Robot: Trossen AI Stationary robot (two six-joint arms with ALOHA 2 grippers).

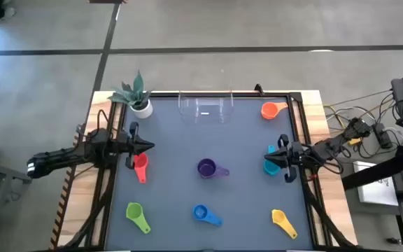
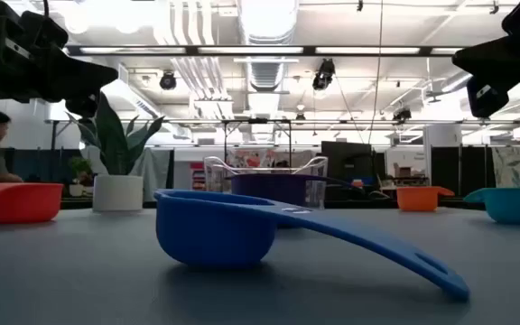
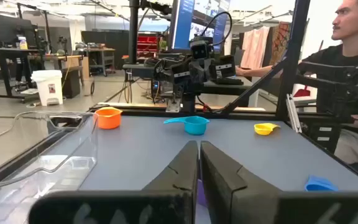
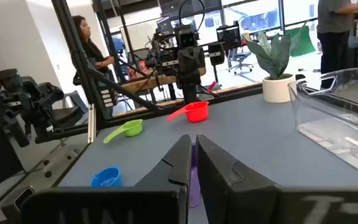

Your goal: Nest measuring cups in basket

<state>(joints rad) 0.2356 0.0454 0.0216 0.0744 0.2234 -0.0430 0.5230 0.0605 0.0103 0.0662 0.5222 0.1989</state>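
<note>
The measuring cups lie apart on the grey table: orange [image 1: 270, 110] at the far right, red [image 1: 140, 166] at the left, purple [image 1: 208, 168] in the middle, teal [image 1: 273, 164] at the right, and green [image 1: 136, 215], blue [image 1: 203, 213] and yellow [image 1: 283, 220] along the near edge. The clear basket [image 1: 205, 106] stands at the far middle. My left gripper [image 1: 149, 146] hovers shut above the table's left side, just beyond the red cup. My right gripper [image 1: 270, 149] hovers shut above the right side, over the teal cup. Both point level toward the table's middle.
A white pot with a plant [image 1: 140, 105] stands at the far left corner, beside the basket. A dark raised frame [image 1: 299, 140] runs round the table. People [image 4: 89, 43] stand beyond the table.
</note>
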